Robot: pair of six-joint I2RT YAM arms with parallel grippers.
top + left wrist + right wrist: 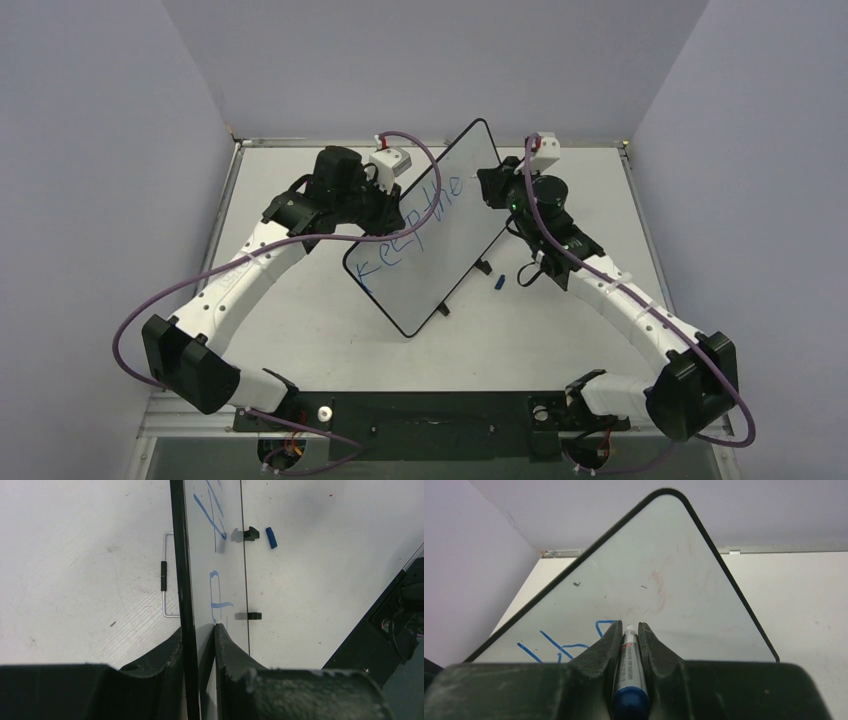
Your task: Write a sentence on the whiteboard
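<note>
Now we see our left pincer clamped narrowly on the black-rimmed edge of the whiteboard, which stands tilted over the middle of the tabletop. Our right pincer is closed around a marker pen, its tip aimed at the board beside the sentence, which reads "Keep the". A blue cap lies on the tabletop just right of the board.

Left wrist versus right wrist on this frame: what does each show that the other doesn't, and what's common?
Left wrist only: the left gripper clamped on the whiteboard rim, two black feet, a blue cap on the table, a wire loop beside the board. Right wrist only: the right gripper shut on a marker, tip pointing at the board, plus the back wall. Both: the whiteboard face and its blue writing.
</note>
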